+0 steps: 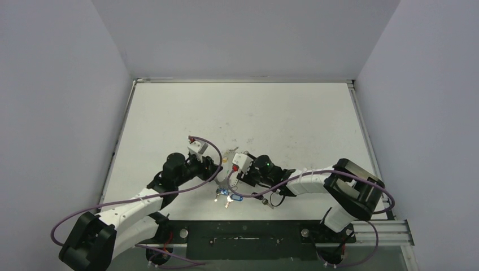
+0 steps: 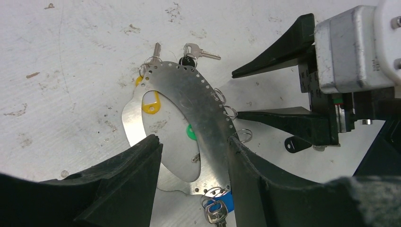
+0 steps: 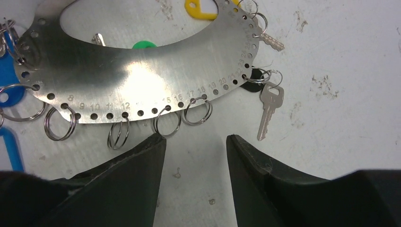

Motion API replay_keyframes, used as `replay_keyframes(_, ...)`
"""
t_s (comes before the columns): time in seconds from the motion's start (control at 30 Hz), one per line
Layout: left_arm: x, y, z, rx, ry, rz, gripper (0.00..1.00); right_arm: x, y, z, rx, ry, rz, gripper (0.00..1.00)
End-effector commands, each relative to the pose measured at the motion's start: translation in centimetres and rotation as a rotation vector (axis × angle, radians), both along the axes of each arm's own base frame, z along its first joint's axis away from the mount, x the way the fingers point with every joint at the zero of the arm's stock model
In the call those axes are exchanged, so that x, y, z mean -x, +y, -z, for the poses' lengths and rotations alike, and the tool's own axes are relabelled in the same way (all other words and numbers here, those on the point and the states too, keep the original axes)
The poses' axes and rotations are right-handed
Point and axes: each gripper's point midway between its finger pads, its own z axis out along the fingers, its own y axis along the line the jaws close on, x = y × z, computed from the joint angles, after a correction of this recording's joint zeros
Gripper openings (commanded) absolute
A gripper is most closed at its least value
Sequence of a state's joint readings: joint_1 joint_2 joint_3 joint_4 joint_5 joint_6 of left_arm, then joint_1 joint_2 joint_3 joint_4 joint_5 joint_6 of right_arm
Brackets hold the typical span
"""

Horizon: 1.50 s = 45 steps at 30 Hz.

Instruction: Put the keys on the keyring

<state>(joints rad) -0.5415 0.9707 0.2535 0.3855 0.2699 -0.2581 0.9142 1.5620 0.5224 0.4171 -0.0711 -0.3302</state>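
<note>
The keyring (image 2: pixel 194 97) is a flat silvery crescent plate with numbered holes along its rim and small split rings (image 3: pixel 197 112) hanging from them. Keys hang around it: a silver key on a black head (image 3: pixel 268 106), a yellow tag (image 2: pixel 150 103), a green tag (image 2: pixel 190 132) and a blue-tagged key (image 2: pixel 217 210). My left gripper (image 2: pixel 194 142) hovers open above the plate, touching neither edge. My right gripper (image 3: pixel 196 139) stands open just off the plate's rim, with only bare table between its fingers; its left fingertip (image 3: pixel 158 142) is beside a split ring.
Both arms meet at the middle of the white table (image 1: pixel 282 118), near its front. Blue tags (image 3: pixel 9 97) lie in front of the plate. A loose black tag (image 2: pixel 295 144) lies by the right gripper's fingers. Purple cables (image 1: pixel 186 189) loop around the arms.
</note>
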Motion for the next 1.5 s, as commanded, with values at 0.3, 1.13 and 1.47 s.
replay_keyframes(0.3, -0.7, -0.5, -3.3, 0.061, -0.099, -0.008, 0.51, -1.5, 1.6, 0.2, 0.011, -0.038, 0.007, 0.51)
replay_keyframes(1.13, -0.7, -0.5, -3.0, 0.070, -0.088, -0.015, 0.51, 0.4, 1.3, -2.1, -0.047, -0.016, -0.091, 0.48)
replay_keyframes(1.47, -0.6, -0.4, -2.9, 0.071, -0.084, -0.019, 0.51, 1.0, 1.8, 0.9, 0.069, -0.048, -0.112, 0.40)
